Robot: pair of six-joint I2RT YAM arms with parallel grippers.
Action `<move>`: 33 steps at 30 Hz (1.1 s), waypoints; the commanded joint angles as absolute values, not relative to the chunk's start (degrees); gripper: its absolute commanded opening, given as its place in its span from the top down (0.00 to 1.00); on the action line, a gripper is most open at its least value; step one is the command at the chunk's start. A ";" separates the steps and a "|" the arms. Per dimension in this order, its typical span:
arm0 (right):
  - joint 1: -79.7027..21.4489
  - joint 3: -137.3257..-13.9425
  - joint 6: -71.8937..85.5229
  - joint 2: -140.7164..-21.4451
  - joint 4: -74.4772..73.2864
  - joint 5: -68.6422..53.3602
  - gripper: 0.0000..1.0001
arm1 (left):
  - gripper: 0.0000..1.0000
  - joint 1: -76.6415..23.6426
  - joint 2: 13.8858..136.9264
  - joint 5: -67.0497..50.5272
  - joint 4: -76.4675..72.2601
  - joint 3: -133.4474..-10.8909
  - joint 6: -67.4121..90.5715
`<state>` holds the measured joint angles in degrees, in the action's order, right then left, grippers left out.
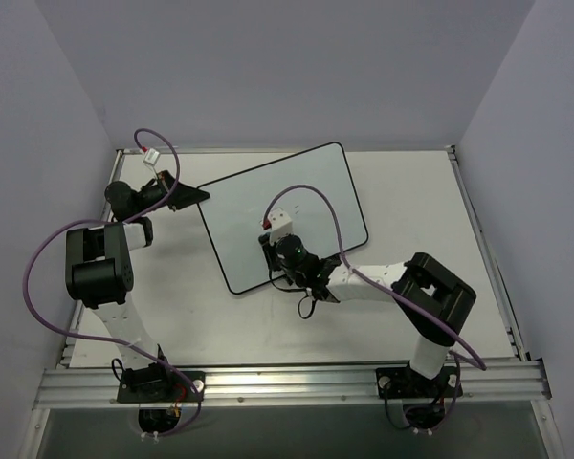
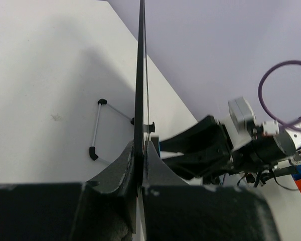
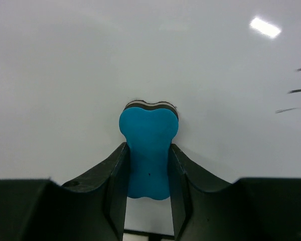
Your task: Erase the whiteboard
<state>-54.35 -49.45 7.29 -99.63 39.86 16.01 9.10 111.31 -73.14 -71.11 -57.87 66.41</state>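
Right pincer [image 3: 148,145] was closed on the eraser [image 3: 148,125] against the whiteboard [image 3: 65,60], left pincer [image 2: 141,148] on its edge; by hard pressure that edge could be pushed loose.

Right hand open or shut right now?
Shut: the right hand clamps the blue eraser on both sides, its felt end against the whiteboard.

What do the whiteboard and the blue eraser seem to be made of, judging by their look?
The whiteboard: glossy coated surface, probably melamine or painted metal, since a bright highlight shows on it. The eraser: matte blue foam-like body, with a dark, likely felt, layer against the board.
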 commanded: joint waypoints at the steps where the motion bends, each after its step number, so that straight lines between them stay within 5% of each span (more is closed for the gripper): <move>1: -45.47 -51.68 5.89 -97.56 38.67 19.08 1.00 | 0.98 8.00 108.63 -75.94 -82.18 -58.89 63.37; 11: -30.51 -58.79 7.29 -99.93 29.12 9.85 1.00 | 0.98 7.91 108.81 -76.20 -82.18 -58.97 63.28; 17: -30.06 -59.68 8.52 -99.49 27.15 5.90 1.00 | 0.98 7.91 108.90 -76.29 -82.27 -59.24 63.37; 33: -54.58 -50.54 10.46 -101.16 42.36 14.22 1.00 | 0.98 7.91 108.37 -76.38 -81.83 -58.98 62.93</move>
<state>-54.54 -51.77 9.21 -100.16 37.17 9.43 8.97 111.20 -73.56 -71.37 -57.87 66.61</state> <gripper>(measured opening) 0.283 0.091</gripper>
